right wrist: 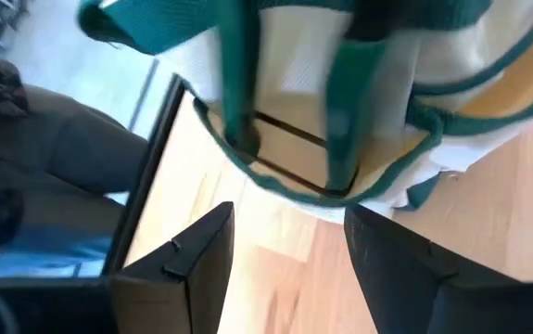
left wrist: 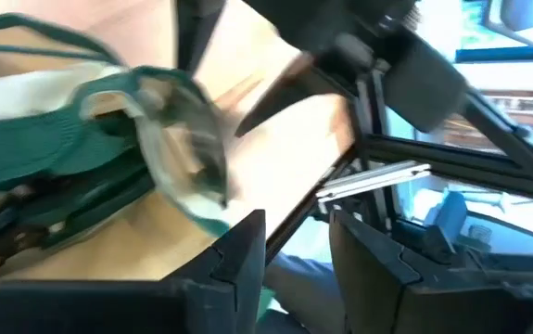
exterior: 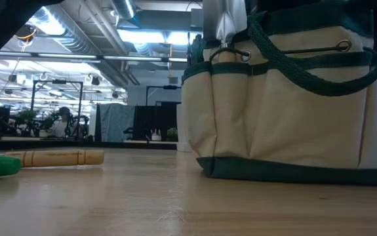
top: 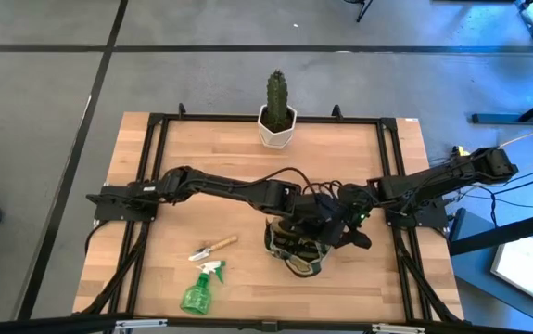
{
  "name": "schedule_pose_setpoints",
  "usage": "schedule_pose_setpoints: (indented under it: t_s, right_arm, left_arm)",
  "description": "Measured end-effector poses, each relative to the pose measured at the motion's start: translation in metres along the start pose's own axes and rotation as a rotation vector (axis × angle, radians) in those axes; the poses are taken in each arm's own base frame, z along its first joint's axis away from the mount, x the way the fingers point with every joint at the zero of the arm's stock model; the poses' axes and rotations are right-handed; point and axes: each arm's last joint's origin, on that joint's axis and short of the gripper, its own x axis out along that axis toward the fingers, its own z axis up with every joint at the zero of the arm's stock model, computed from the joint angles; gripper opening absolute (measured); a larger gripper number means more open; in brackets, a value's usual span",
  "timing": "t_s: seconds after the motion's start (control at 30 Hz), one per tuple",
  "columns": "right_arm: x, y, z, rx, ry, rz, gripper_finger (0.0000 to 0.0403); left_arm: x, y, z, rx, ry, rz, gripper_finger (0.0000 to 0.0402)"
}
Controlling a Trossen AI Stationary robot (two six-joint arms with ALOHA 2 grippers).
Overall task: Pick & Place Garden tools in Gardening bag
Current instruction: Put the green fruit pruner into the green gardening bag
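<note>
We hold both pincers, left (left wrist: 294,255) and right (right wrist: 289,269), open and empty by the bag (top: 296,246); trowel (top: 212,248) next.

The table (top: 247,158) is showing a light wood top with visible grain and a soft sheen, inside a dark matt metal frame. The gardening bag (exterior: 286,111) is looking like matt woven cloth, cream with green webbing trim and handles. The trowel (top: 212,248) is showing a smooth wooden handle and a dull silver metal blade. The spray bottle (top: 198,290) is appearing as glossy translucent green plastic. The cactus pot (top: 276,129) is looking smooth and white.
</note>
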Motion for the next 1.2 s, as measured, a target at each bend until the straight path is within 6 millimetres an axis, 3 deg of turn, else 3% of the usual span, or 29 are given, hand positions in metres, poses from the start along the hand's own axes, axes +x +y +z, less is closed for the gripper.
schedule_pose_setpoints:
  t_s: [0.33,0.73,1.0,1.2]
  right_arm:
    - [-0.009,-0.004,-0.036,0.064,-0.224,0.116,0.0208]
    - [-0.009,-0.003,-0.035,0.057,-0.225,0.122,0.0208]
    - [-0.009,-0.003,-0.036,0.052,-0.224,0.119,0.0209]
    - [-0.010,-0.004,-0.035,0.050,-0.226,0.117,0.0209]
  left_arm:
    - [0.000,-0.003,0.000,0.007,-0.044,-0.019,0.0132]
    - [-0.002,-0.003,-0.011,-0.002,-0.067,0.022,0.0100]
    - [-0.026,-0.006,-0.017,0.009,-0.204,0.094,0.0084]
    - [-0.052,-0.017,-0.042,0.038,-0.359,0.111,0.0084]
